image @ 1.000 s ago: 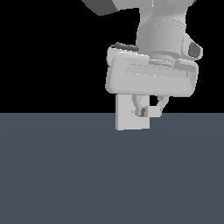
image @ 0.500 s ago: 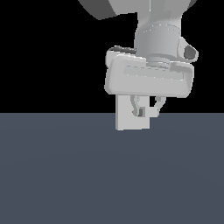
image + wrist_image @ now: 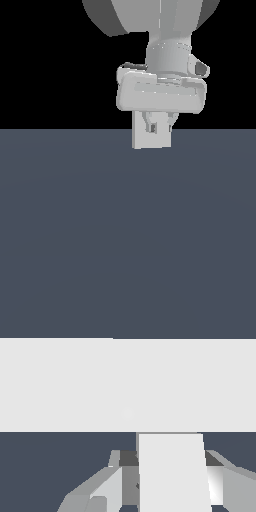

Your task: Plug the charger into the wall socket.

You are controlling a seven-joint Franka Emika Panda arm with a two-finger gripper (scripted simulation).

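across the lower half of the exterior view runs the dark slate desk (image 3: 75, 200), with black above it. next in size is the arm's wrist and hand body, hanging over the far edge of the desk and covering most of what sits behind it.

behind the hand stands the wall socket (image 3: 142, 140), an upright pale grey plate; only its lower part shows under the hand. in the wrist view the wall socket (image 3: 75, 383) fills a broad pale band straight across the picture, so i am facing it close and roughly square. i cannot make out its two holes for certain; there is only a faint smudge near the middle of the band.

the charger (image 3: 172, 471) is the white block in the wrist view, sitting between the fingers (image 3: 107, 488) with its long axis pointing away from the wrist toward the plate. its front edge looks to meet the plate's lower edge, though i cannot tell whether it touches or stops just short.

the jaws (image 3: 160, 126) look closed narrowly on the charger, one finger on each flank.

my judgement: the coming move turns on one line. the socket lies dead ahead along the charger's own axis, so what is left is a straight push forward, with the prongs lined up on holes i cannot see.
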